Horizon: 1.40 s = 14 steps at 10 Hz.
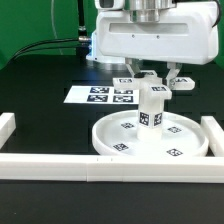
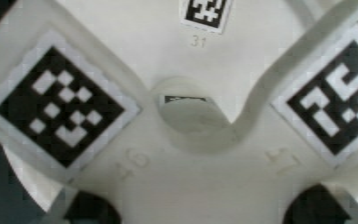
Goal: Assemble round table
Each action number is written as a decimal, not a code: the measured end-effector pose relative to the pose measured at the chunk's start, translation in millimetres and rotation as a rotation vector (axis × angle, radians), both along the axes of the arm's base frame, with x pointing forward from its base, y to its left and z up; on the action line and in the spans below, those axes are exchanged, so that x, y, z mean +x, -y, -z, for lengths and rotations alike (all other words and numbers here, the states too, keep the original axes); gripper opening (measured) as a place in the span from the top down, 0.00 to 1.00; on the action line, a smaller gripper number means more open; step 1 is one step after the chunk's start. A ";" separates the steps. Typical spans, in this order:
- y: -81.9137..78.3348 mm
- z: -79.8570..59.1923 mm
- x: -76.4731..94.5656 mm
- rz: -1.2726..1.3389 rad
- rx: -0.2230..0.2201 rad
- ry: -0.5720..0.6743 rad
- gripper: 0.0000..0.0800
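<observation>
The large round rimmed disc [image 1: 122, 140] lies on the table near the front. The short cylindrical post [image 1: 151, 112] stands upright at its middle. My gripper [image 1: 155, 77] is right above the post and is shut on the cross-shaped piece [image 1: 150, 85], which sits at the post's top. I cannot tell whether the piece rests on the post. In the wrist view the cross-shaped piece [image 2: 176, 150] with its tags fills the picture. It sits between my two black fingertips [image 2: 91, 206], with the gripper [image 2: 215, 206] closed on it. A rounded notch [image 2: 190, 106] shows between two of its arms.
The marker board [image 1: 100, 95] lies behind the disc toward the exterior view's left. Long white border bars run along the front [image 1: 90, 166], the exterior view's left [image 1: 8, 128] and the exterior view's right [image 1: 213, 135], the front and right ones close to the disc's rim.
</observation>
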<state>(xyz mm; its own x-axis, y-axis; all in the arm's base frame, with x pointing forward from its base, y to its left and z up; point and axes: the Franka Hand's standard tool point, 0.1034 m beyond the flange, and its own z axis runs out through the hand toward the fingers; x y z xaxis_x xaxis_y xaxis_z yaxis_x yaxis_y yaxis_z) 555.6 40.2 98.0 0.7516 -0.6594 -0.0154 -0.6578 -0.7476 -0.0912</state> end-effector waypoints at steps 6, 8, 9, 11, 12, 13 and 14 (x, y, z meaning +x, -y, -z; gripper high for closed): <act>1.0 -0.4 1.3 0.715 0.074 0.010 0.44; 0.1 -0.4 2.7 0.962 0.116 0.007 0.44; 0.2 -0.5 3.9 1.039 0.124 0.012 0.44; 1.0 -0.5 4.4 1.151 0.148 -0.001 0.44; 1.7 -0.4 4.4 1.211 0.161 -0.009 0.44; 1.9 -0.4 4.5 1.250 0.170 -0.013 0.44; 1.9 -0.3 4.7 1.279 0.177 -0.017 0.44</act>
